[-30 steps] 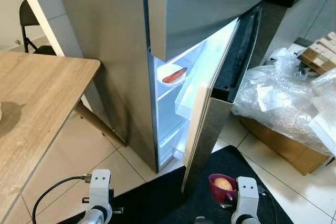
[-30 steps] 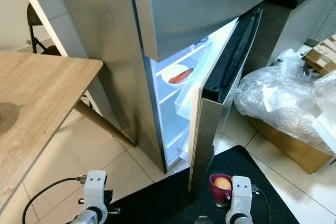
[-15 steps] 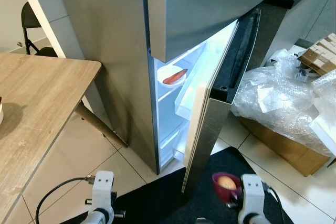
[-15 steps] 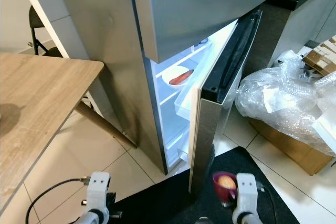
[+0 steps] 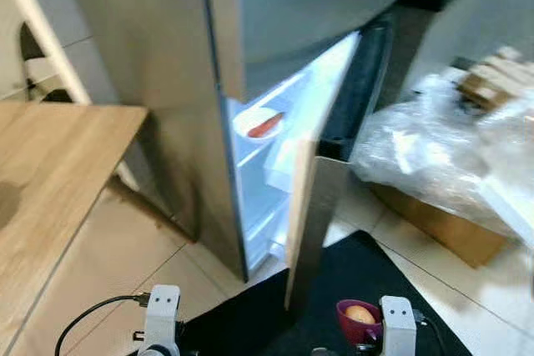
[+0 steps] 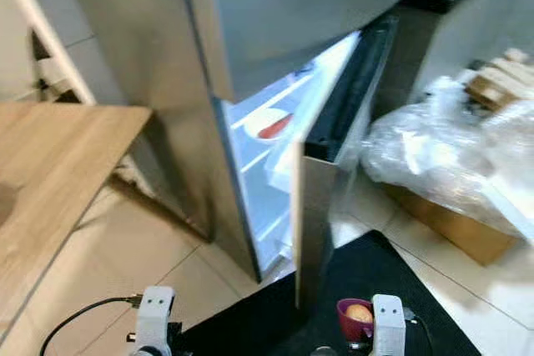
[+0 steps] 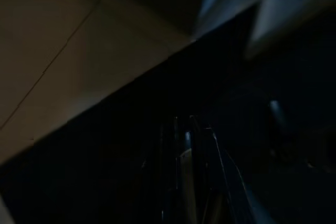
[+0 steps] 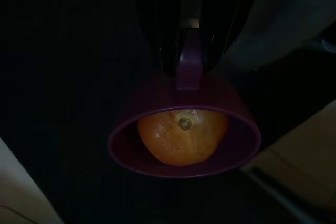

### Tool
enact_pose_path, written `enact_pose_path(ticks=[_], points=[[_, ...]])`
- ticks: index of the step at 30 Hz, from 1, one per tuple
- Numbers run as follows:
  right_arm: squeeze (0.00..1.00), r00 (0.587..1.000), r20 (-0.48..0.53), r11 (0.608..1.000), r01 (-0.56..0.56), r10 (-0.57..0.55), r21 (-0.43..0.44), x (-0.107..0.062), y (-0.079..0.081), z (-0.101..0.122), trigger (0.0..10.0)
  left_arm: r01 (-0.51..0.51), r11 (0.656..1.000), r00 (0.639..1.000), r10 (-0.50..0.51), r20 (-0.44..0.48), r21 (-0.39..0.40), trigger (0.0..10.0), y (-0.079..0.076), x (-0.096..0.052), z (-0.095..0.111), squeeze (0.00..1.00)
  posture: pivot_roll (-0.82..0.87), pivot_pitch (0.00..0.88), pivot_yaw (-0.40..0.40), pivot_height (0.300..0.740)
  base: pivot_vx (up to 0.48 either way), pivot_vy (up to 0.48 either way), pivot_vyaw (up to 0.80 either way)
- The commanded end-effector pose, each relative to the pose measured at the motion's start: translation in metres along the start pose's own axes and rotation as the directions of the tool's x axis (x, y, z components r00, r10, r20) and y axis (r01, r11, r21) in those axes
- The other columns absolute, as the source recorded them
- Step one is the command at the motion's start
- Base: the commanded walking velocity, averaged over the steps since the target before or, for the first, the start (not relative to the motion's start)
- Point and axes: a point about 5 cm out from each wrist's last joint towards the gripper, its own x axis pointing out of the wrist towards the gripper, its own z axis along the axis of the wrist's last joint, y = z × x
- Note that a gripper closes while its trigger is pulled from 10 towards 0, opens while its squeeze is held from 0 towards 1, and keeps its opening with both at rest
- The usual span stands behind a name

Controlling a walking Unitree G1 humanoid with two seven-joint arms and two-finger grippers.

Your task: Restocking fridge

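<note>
Desk (image 5: 50, 156) of pale wood stood leftmost, beside the fridge (image 5: 167, 81) with its lower door (image 5: 321, 172) ajar. Left gripper (image 7: 186, 182) hung low, its state impossible to tell. Right gripper (image 8: 184, 45) fingers clamped the purple cup's (image 8: 184, 145) handle, an orange (image 8: 182, 135) inside.

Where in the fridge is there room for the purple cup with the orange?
The right pincer holds the purple cup by its handle, orange inside. In the fridge, the upper shelf already carries a white plate with something red. The lit shelf space below it, beside the door, looks bare, though the gap is narrow.
</note>
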Motion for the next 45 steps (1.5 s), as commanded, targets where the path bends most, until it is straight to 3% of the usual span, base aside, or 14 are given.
enact_pose_path(ticks=[1,9,24,29,36,45], points=[[0.0,1.0,-0.018,1.0,0.014,-0.014,0.002,-0.002,-0.002,-0.005,10.0,0.002,1.0,1.0,-0.002,-0.011,0.027,10.0,0.003,-0.001,-0.002,0.0,-0.16,0.107,0.051,0.74,0.0,0.0,-0.8],[0.0,0.999,-0.014,0.999,0.032,-0.032,0.004,-0.002,-0.008,-0.003,10.0,0.019,0.999,1.0,-0.018,-0.012,0.045,10.0,-0.005,0.002,0.0,0.0,-0.17,0.11,0.052,0.74,0.0,0.0,-0.8],[0.0,1.0,-0.012,1.0,0.028,-0.028,-0.007,-0.002,-0.011,0.0,10.0,0.05,0.996,0.999,-0.052,0.015,0.073,10.0,-0.012,0.002,0.003,0.0,-0.17,0.111,0.046,0.74,0.0,0.0,0.0],[0.0,1.0,0.005,1.0,0.012,-0.012,-0.011,0.0,-0.001,0.001,10.0,0.066,0.994,0.998,-0.068,0.02,0.086,10.0,-0.015,0.002,0.002,0.0,-0.17,0.114,0.045,0.74,0.0,-0.384,0.0],[0.0,1.0,0.017,1.0,0.007,-0.007,-0.017,0.001,0.001,0.003,10.0,0.058,0.997,0.998,-0.059,0.019,0.055,10.0,-0.013,0.001,0.0,0.0,-0.18,0.118,0.044,0.74,0.0,-0.454,0.0],[0.0,1.0,0.009,1.0,0.004,-0.004,-0.022,-0.001,0.004,-0.004,10.0,0.017,0.999,0.999,-0.019,0.026,0.047,10.0,-0.004,-0.001,-0.002,0.0,-0.18,0.119,0.043,0.74,0.0,0.0,0.0]])
